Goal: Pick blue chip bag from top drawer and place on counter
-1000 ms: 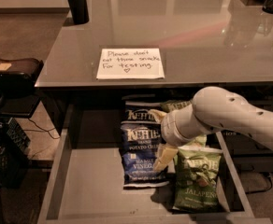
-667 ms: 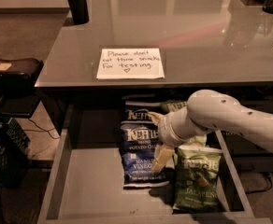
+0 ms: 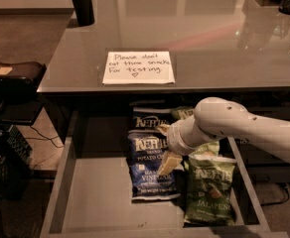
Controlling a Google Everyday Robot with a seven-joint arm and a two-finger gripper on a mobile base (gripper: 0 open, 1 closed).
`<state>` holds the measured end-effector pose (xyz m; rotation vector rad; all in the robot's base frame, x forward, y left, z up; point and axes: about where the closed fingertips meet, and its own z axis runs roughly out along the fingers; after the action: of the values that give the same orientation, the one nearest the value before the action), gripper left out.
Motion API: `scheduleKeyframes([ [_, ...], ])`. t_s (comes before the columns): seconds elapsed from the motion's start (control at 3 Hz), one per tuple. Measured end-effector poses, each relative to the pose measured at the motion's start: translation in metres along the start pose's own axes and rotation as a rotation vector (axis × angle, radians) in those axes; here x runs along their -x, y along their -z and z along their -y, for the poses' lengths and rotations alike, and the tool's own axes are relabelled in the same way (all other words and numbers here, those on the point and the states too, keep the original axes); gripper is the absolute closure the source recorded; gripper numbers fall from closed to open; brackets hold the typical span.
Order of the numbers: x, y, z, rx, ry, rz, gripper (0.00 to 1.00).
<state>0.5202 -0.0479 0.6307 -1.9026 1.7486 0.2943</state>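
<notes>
**Entry: gripper settling over the navy bag, no grip yet**

Camera view (the only one). My gripper (image 3: pixel 165 147) hangs inside the wide, shallow grey metal top drawer (image 3: pixel 93 192), which is pulled open. It sits low over the dark navy glossy chip bag with white lettering (image 3: pixel 147 175). My fingers (image 3: pixel 168 162) look spread. One cream tip shows toward the bag's upper edge and the other lies over its middle, near the right side. Nothing is pinched between them, and I cannot tell whether the tips touch the foil.

Change over the last second: my wrist and the white arm (image 3: pixel 244 128) have drifted slightly leftward, from the bag's right margin further onto it. The bag has not shifted; it lies flat on the drawer floor with its label up.

Meaning for the task: this is the approach and alignment step. The pick is not made and the placing is all still to do.

Around my fingers:
- Just to their right, the light green jalapeno chip bag (image 3: pixel 209 190), its edge close to the navy bag. It could get caught if I close too wide.
- Behind them, toward the drawer's back, another dark bag (image 3: pixel 147 119) partly under the counter's lip.
- Well beyond and above, the glossy grey reflective counter (image 3: pixel 209 43) with its white handwritten paper note (image 3: pixel 139 67).

Next, by my judgement: descend, close on the navy bag only, then lift clear of the counter edge.
</notes>
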Motion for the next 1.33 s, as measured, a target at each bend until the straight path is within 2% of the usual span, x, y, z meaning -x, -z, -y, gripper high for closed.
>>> scheduleKeyframes([
  [0.67,-0.002,-0.005,0.002,0.000,0.005,-0.002,0.66],
  [1.0,0.007,0.001,0.001,-0.014,0.024,0.012,0.89],
  [1.33,0.022,0.012,-0.002,-0.019,0.041,0.034,1.00],
])
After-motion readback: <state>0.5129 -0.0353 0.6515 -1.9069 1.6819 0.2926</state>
